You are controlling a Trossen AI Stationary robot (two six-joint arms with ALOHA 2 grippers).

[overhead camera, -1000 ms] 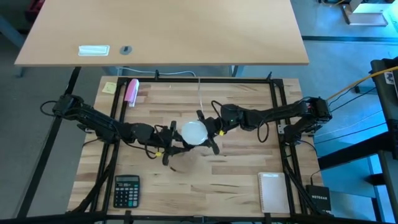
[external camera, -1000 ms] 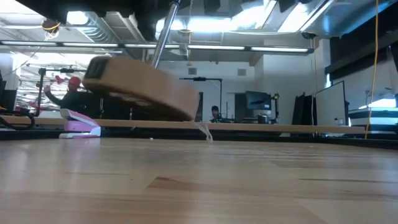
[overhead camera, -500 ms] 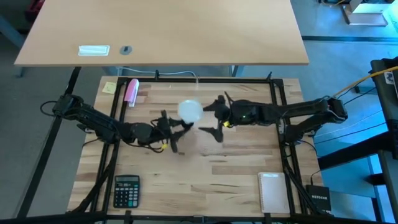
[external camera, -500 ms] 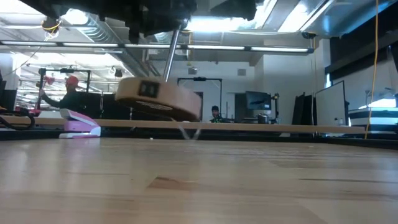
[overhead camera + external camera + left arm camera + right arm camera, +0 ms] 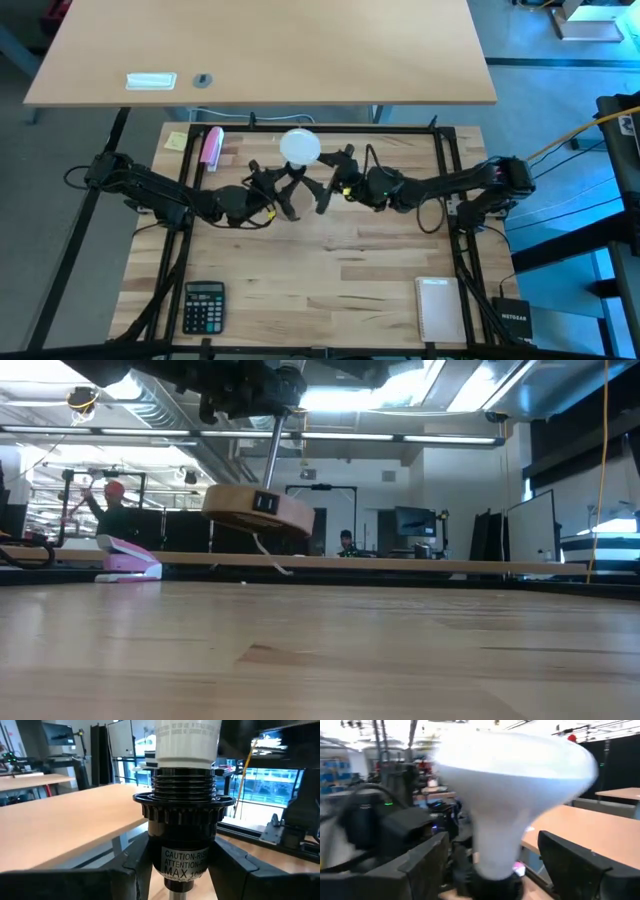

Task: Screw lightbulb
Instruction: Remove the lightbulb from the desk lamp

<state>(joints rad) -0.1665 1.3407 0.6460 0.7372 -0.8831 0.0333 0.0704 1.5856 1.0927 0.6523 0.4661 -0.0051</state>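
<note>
The butcher-block table [image 5: 330, 290] is the broadest thing here, pale wooden strips with a dark metal frame around it. Above its far half, both dark arms meet near the middle. A flat round wooden disc [image 5: 258, 512] hangs clear of the tabletop on a slim metal rod, tilted a little, with a thin white cord trailing below it. On top of that rod sits a black ribbed socket [image 5: 183, 827], glossy plastic with a printed caution label, and the left gripper [image 5: 175, 870] is closed around the socket's lower barrel, one finger on each side.

The lightbulb [image 5: 299, 147] stands in the socket, its smooth white neck partly showing above the socket's collar. Its globe is smooth, frosted white, wide at the crown and narrowing to a neck. In the high view it sits toward the table's far edge, just beyond the left gripper's tips.

The right gripper [image 5: 495, 865] has its fingers spread wide to either side of the bulb's neck, gaps showing on both sides, holding nothing.

Smaller things lie around the edges: a white notepad [image 5: 439, 308], a dark calculator [image 5: 204, 305], a pink stapler [image 5: 212, 146].
</note>
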